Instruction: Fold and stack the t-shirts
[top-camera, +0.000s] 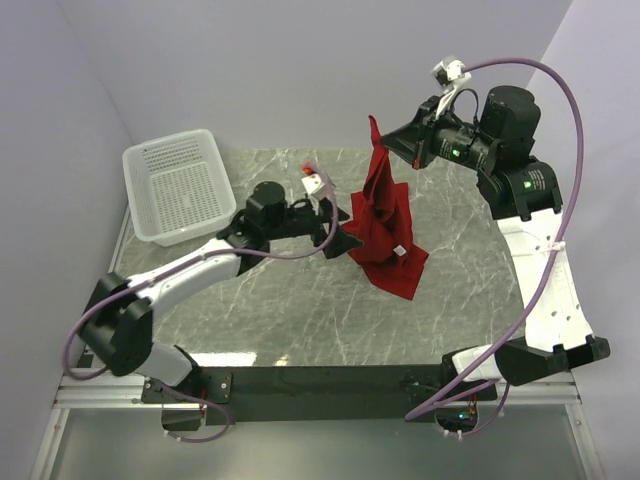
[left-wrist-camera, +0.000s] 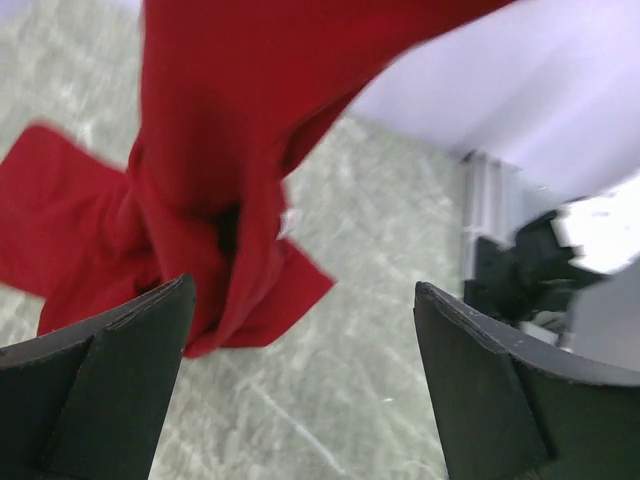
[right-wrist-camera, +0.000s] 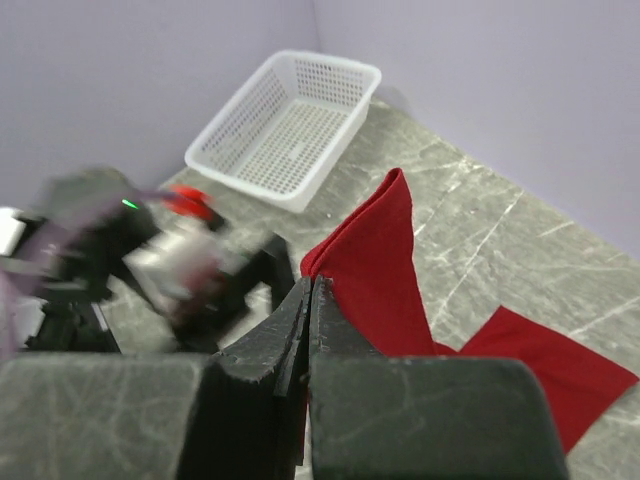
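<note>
Right gripper (right-wrist-camera: 312, 285): jaws pressed together on a pinch of the red t-shirt (top-camera: 388, 225) at its topmost fold, held high over the worktop (top-camera: 300, 310). Left gripper (left-wrist-camera: 302, 290): jaws wide apart with nothing between them, at mid-height and just beside the hanging cloth on its left side.

Location: the t-shirt hangs from the right gripper over the centre-right of the worktop, and its lower part lies heaped and spread on the surface. A white basket (top-camera: 178, 185) sits at the far left corner, well apart.

Orientation: the long axis runs near vertical. The narrow end points up at the held fold and the wide end flares toward the near edge.

Handling, as judged: light, soft and limp, not fragile. From a single hold it droops and twists into a rope. A second hold on a free hem or corner low on the cloth looks best for spreading it flat
</note>
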